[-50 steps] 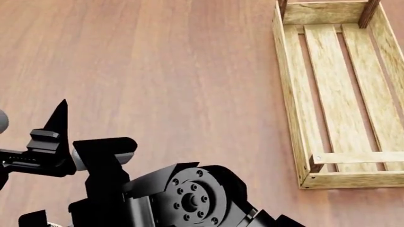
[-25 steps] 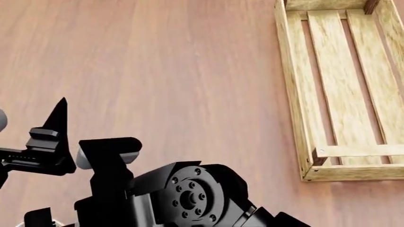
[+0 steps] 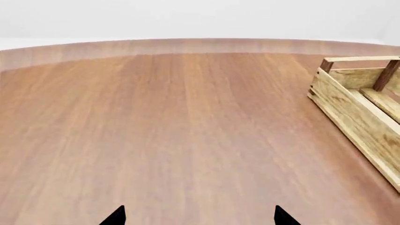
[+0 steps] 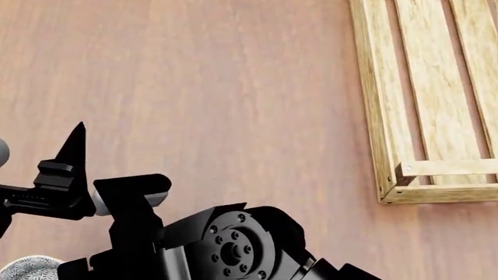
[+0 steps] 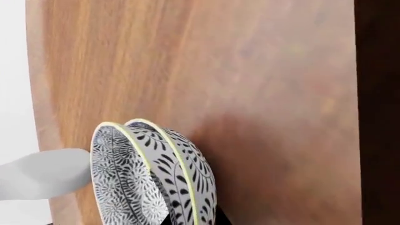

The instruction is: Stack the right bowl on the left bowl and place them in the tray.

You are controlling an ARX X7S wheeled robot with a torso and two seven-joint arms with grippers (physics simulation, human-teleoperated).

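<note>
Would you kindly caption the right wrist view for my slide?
Two patterned bowls, nested one inside the other, seen close against the wooden table.

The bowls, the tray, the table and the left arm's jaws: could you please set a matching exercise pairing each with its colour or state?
Things:
1. bowls
2. tray
3. table
4. left gripper, its jaws

Descriptions:
A. reddish-brown wood
B. light slatted wood, nothing seen inside
C. black tips apart, nothing between them
D. nested, grey leaf pattern, yellow rims

Pairs: 1-D, 2-B, 3-A, 4-C
</note>
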